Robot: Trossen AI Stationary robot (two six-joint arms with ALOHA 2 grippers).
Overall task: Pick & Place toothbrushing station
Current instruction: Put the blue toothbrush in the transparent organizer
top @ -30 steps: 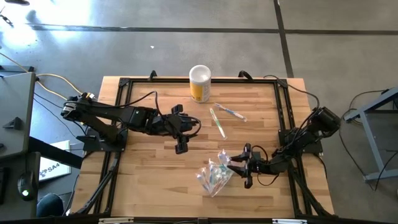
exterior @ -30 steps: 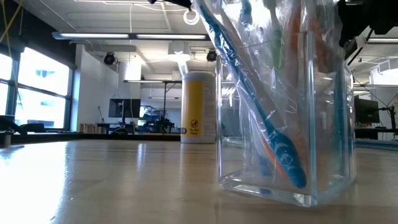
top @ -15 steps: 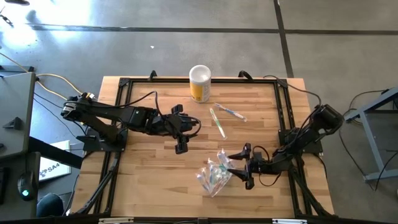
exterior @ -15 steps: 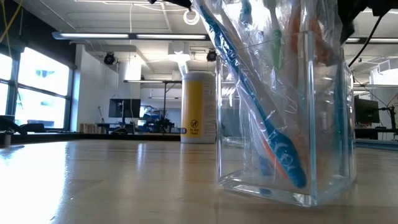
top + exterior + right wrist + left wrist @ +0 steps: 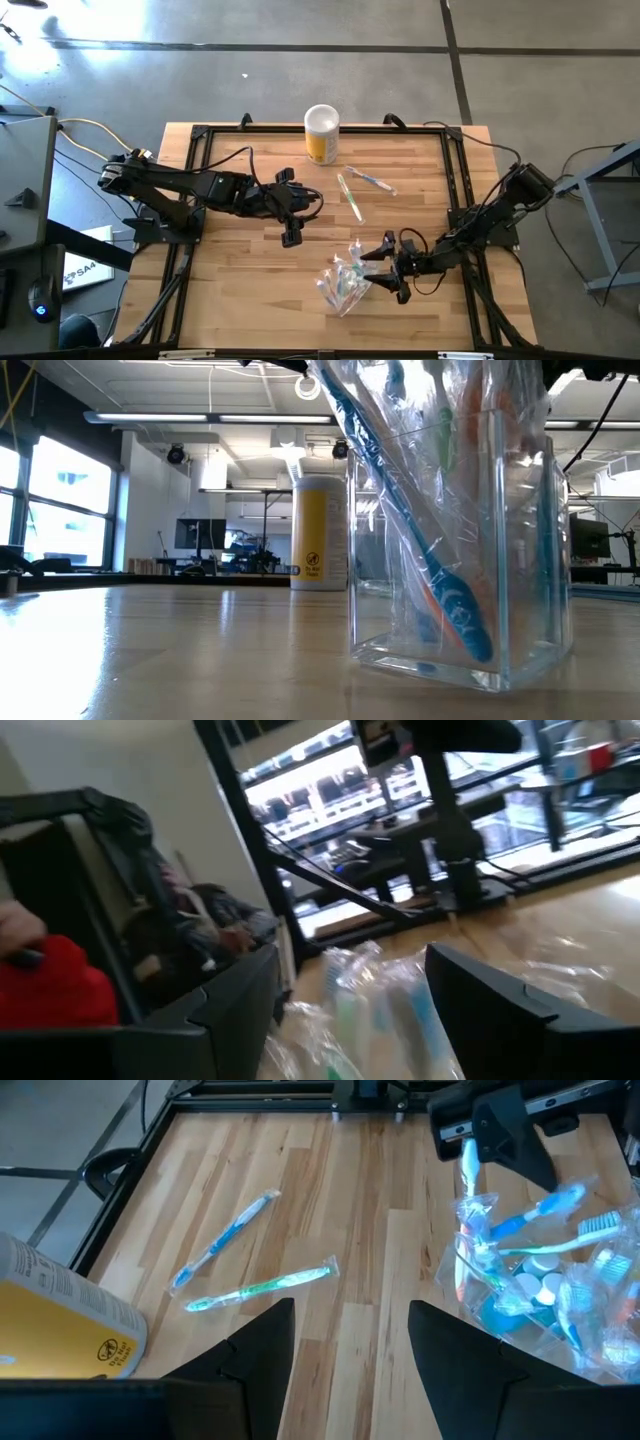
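Observation:
A clear square holder [image 5: 345,282] stands on the wooden table near its front edge. It is stuffed with pastel toothbrushes in crinkly clear wrappers, and also shows in the low view [image 5: 460,560] and the left wrist view [image 5: 530,1295]. My right gripper [image 5: 392,269] is open and empty, just right of the holder's top. The wrapped brushes show past its fingers in the right wrist view [image 5: 350,1020]. My left gripper [image 5: 292,226] is open and empty over the table's middle [image 5: 350,1370]. A wrapped green toothbrush [image 5: 350,196] and a wrapped blue one [image 5: 370,181] lie flat on the table.
A yellow canister with a white lid [image 5: 321,133] stands at the table's far edge, behind the two loose toothbrushes. It also shows in the low view [image 5: 318,532]. A black frame [image 5: 190,180] runs along the table's sides. Bare wood lies left of the holder.
My right gripper has risen beside the holder's top and has passed mostly out of the low view's upper right corner. The holder and its brushes have stayed where they were.

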